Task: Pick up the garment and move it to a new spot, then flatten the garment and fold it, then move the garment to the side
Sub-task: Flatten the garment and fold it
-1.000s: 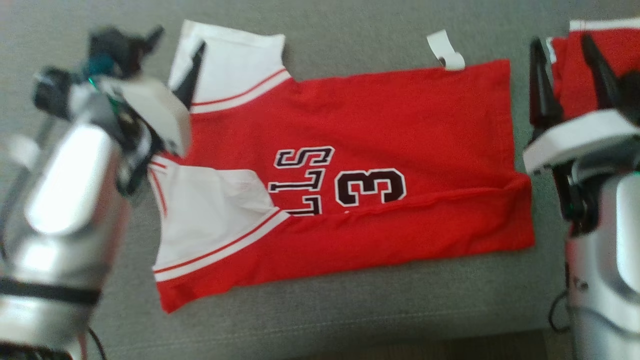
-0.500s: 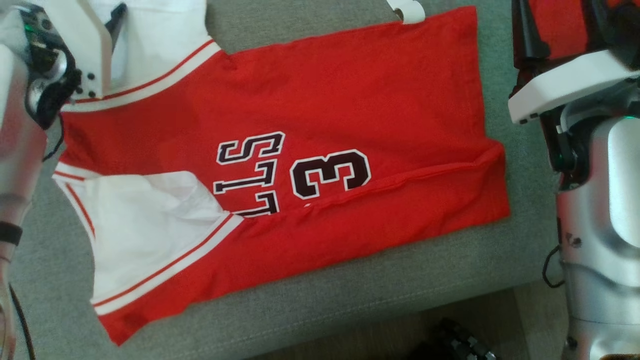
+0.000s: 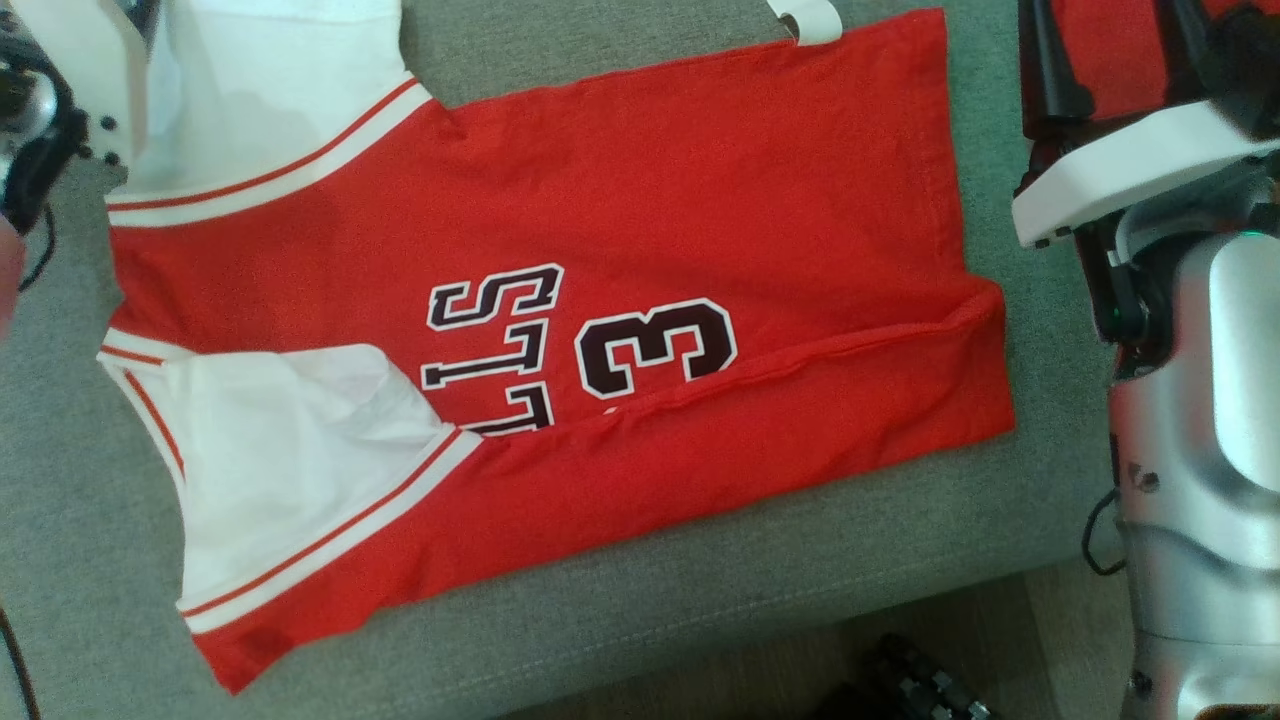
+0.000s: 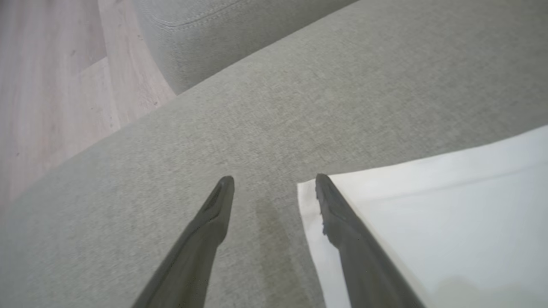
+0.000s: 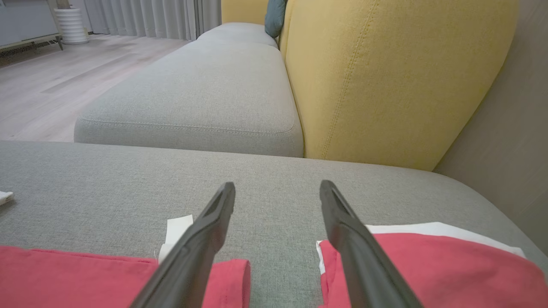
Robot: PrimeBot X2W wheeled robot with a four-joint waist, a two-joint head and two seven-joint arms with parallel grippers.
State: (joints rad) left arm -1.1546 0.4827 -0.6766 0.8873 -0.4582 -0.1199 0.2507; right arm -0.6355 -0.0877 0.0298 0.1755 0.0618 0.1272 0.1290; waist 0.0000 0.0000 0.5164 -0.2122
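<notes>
In the left wrist view, the left pincer (image 4: 275, 179) is holding its two long, dark, tapering fingers wide apart, with nothing between them. The garment (image 4: 428, 214) is showing as a smooth white sleeve corner at the lower right, lying under the right-hand finger on the grey woven cushion (image 4: 257, 107). Pale wood floor (image 4: 51, 85) is filling the upper left.

In the right wrist view, the right pincer (image 5: 278, 185) is also standing fully spread and empty. The garment's red hem is lying at the lower left under the left-hand finger, with a white tag (image 5: 177, 226) sticking out. A second red cloth (image 5: 449, 269) is lying at the lower right, before a rounded yellow backrest (image 5: 394, 72).

In the head view, the garment is lying flat across the centre, its lower long edge folded over the lettering. The left pincer's white housing is sitting at the upper left beside a sleeve, and the right pincer at the upper right just past the hem.
</notes>
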